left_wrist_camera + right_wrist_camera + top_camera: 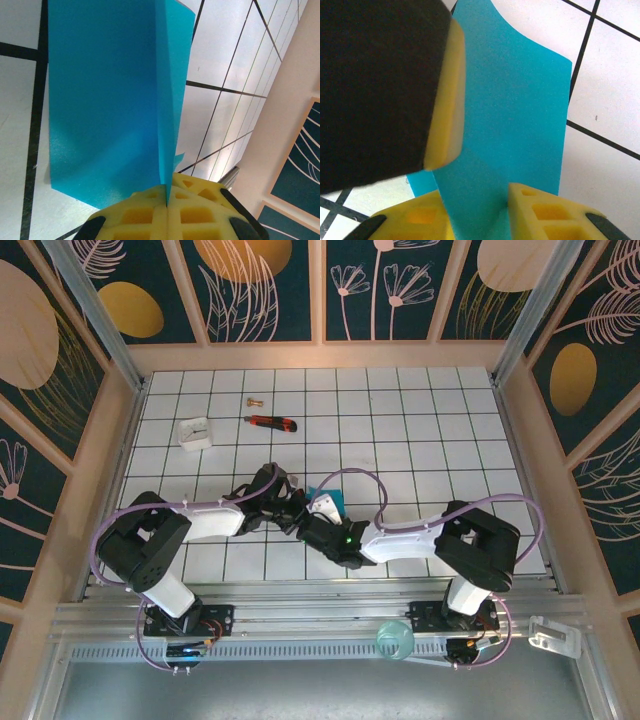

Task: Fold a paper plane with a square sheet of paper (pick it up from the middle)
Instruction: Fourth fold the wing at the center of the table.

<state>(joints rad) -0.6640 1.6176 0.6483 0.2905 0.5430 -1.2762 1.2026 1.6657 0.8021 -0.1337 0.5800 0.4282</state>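
teal paper [110,100], creased down the middle, pinched along that crease by the left gripper [167,195], yellow pads [135,215] pressed flat together on it. right gripper [475,205] straddling the same sheet from the other side, jaws apart, paper running between them, not squeezed. from above, all of it bunched near the front middle of the tiled table [420,440]. red-and-black utility knife [271,422] and white block [195,432] well apart, far side.
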